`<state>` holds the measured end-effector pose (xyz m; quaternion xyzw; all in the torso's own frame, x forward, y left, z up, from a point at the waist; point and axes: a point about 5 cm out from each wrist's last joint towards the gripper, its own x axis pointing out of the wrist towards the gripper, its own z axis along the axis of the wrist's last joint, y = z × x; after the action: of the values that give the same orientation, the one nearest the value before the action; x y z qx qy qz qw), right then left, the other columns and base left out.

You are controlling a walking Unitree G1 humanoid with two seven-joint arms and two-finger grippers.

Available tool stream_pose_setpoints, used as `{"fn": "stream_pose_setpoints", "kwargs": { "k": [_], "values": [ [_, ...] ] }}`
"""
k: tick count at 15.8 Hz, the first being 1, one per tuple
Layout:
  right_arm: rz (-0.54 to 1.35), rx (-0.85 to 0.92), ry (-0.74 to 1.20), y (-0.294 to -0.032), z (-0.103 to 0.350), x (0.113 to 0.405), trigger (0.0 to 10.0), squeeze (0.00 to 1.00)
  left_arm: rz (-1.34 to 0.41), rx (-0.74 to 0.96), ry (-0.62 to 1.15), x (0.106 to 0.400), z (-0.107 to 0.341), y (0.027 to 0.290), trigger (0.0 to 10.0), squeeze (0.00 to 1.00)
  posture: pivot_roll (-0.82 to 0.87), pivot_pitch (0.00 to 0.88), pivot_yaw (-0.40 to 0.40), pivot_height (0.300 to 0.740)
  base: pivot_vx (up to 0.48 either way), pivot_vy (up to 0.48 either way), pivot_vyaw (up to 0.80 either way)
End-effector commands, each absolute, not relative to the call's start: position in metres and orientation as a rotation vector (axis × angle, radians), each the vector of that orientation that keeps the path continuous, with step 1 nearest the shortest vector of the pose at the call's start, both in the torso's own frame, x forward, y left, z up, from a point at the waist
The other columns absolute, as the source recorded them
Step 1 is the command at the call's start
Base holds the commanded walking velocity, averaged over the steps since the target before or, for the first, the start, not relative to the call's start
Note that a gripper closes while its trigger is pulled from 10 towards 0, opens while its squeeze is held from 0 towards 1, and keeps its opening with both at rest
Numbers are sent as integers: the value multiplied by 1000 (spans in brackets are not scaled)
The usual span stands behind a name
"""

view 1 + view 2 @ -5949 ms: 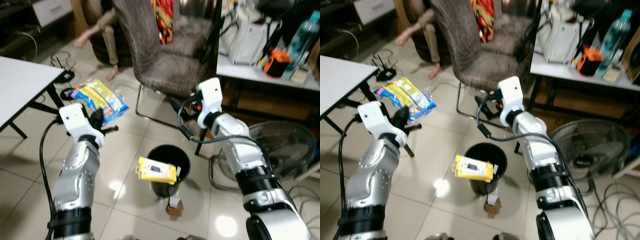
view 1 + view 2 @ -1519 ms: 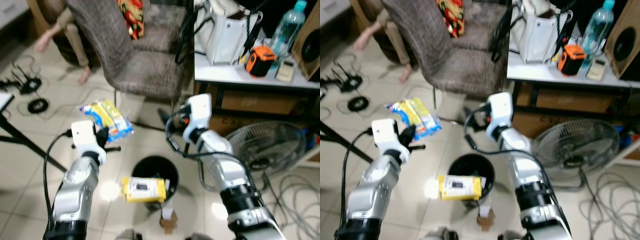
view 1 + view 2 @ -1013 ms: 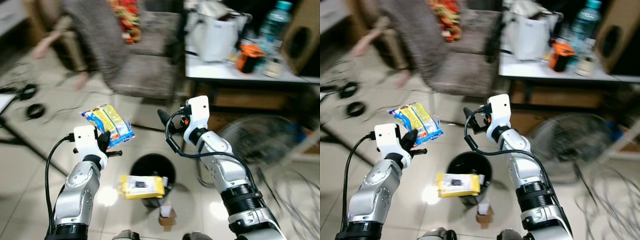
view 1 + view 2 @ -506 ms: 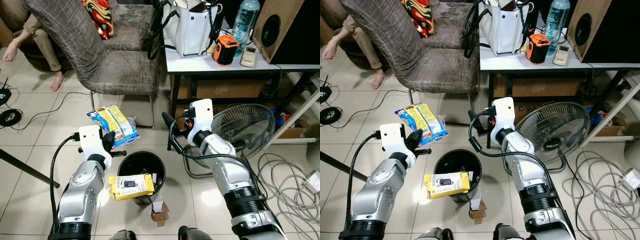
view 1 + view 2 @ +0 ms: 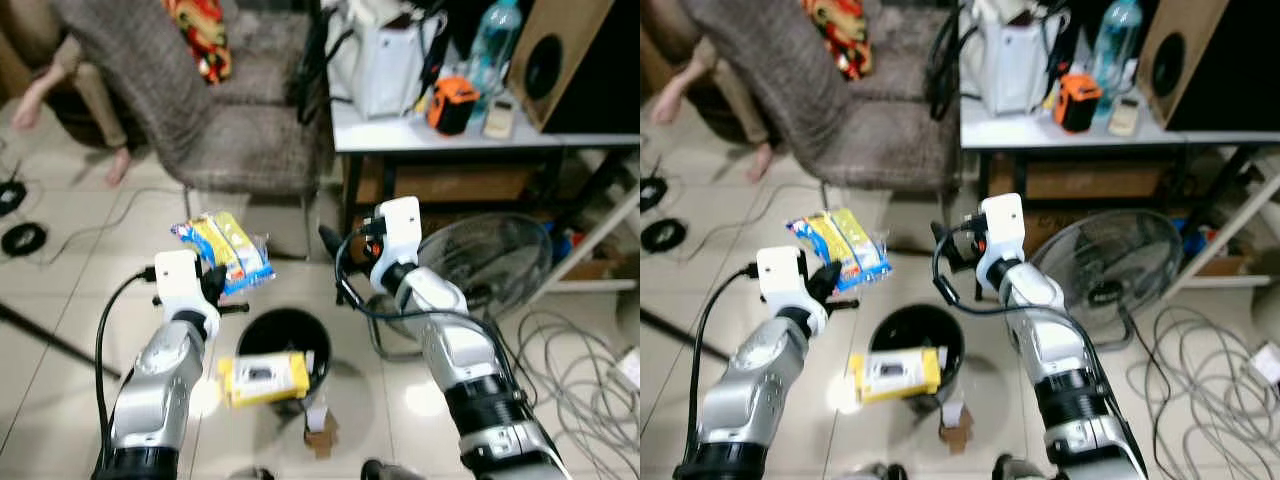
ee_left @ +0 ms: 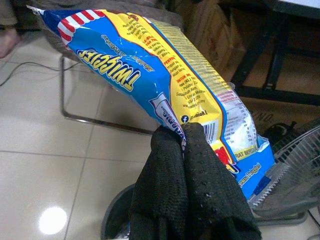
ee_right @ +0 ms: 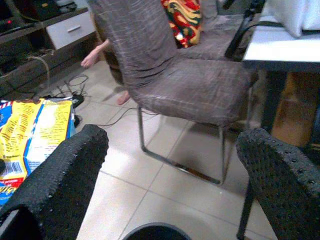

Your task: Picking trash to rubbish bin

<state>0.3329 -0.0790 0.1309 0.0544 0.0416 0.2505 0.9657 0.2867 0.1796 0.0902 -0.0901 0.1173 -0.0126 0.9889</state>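
Observation:
My left gripper point(image 5: 212, 283) is shut on the lower edge of a blue and yellow snack bag point(image 5: 226, 251), held up just left of and above the black rubbish bin point(image 5: 300, 316). The wrist view shows its fingers pinching the snack bag point(image 6: 165, 85). A flat yellow package point(image 5: 265, 377) rests on the bin's near rim. My right gripper point(image 5: 333, 243) hangs open low behind and to the right of the bin, fingers point(image 7: 65, 165) wide apart with nothing between them.
A small cardboard box point(image 5: 322, 432) lies on the tiles in front of the bin. A grey chair point(image 5: 230, 130) stands behind, a floor fan point(image 5: 490, 260) to the right under a cluttered white desk point(image 5: 455, 120). Cables point(image 5: 590, 370) lie far right. A person's leg point(image 5: 50, 85) is far left.
The camera has swung right, from the white table to the desk and fan. My left gripper keeps the snack bag by the bin. The right gripper stays open.

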Motion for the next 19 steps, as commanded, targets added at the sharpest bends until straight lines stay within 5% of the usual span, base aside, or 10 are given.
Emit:
{"fn": "stream_pose_setpoints", "kwargs": {
  "k": [1, 7, 19],
  "values": [
    [518, 106, 78, -78, 134, 332, 10000, 0, -35, -174, 241, 286, 90, 179, 10000, 0, -64, 141, 41, 740, 458, 0, 0],
    [521, 109, 91, -78, 132, 332, 10000, 0, -28, -176, 247, 285, 90, 180, 10000, 0, -63, 143, 41, 740, 424, 0, 0],
    [551, 99, 181, -78, 112, 325, 10000, 0, -21, -185, 285, 280, 81, 176, 10000, 0, -68, 152, 34, 740, 0, 0, 0]
  ]
}}
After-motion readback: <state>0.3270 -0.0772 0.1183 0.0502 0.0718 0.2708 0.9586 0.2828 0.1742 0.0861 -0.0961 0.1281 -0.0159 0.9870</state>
